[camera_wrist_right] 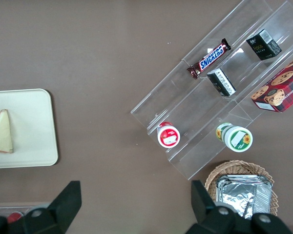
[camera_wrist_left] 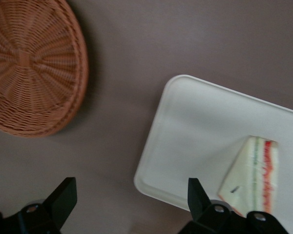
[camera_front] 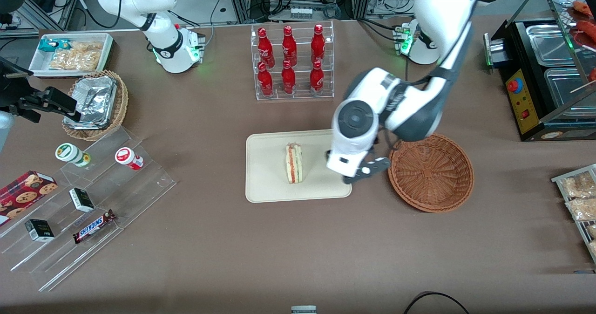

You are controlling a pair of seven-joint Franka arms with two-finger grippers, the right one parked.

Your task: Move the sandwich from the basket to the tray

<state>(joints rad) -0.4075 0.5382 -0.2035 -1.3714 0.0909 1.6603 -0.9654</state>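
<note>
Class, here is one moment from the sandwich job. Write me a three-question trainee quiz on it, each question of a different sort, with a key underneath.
1. True or false: the sandwich lies on the tray.
2. Multiple choice: the reddish-brown basket holds
A. the sandwich
B. a foil tray
C. nothing visible
3. Fill in: the left arm's claw hangs over the tray's edge nearest the basket, its fingers ____ and holding nothing.

Key
1. True. It sits near the tray's middle, filling edge showing.
2. C. Only bare wicker shows in the front and left wrist views.
3. Open. The left wrist view shows its fingertips spread wide apart.
</note>
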